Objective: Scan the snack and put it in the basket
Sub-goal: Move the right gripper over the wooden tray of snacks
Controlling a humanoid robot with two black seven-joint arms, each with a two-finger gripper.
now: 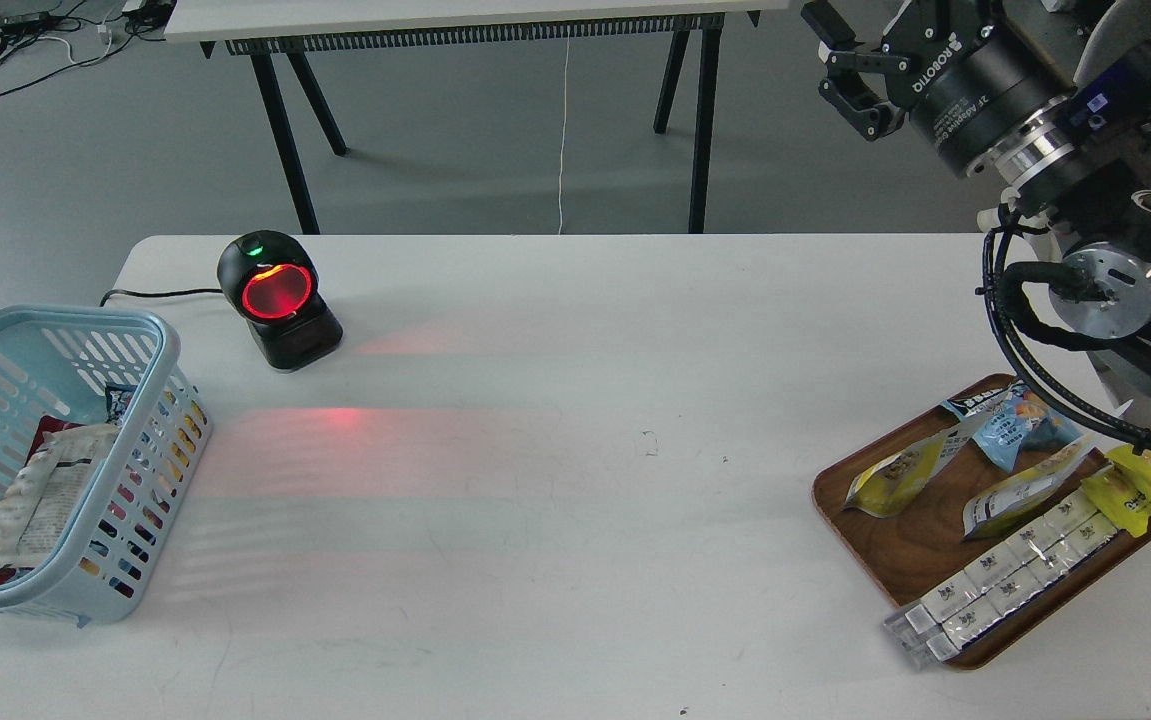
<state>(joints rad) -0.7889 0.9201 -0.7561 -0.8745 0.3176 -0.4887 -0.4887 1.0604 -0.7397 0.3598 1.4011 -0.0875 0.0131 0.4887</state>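
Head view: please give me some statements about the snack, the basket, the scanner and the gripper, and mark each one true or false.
1. The snack lies on the wooden tray. True.
2. The basket is empty. False: it already holds a few packs.
3. The scanner shows a red lit window and stands on the table beside the basket. True.
4. The right gripper is shut on the snack. False: it is open, raised above the far right of the table and holds nothing.
5. The left gripper is above the basket. False: it is not in view.
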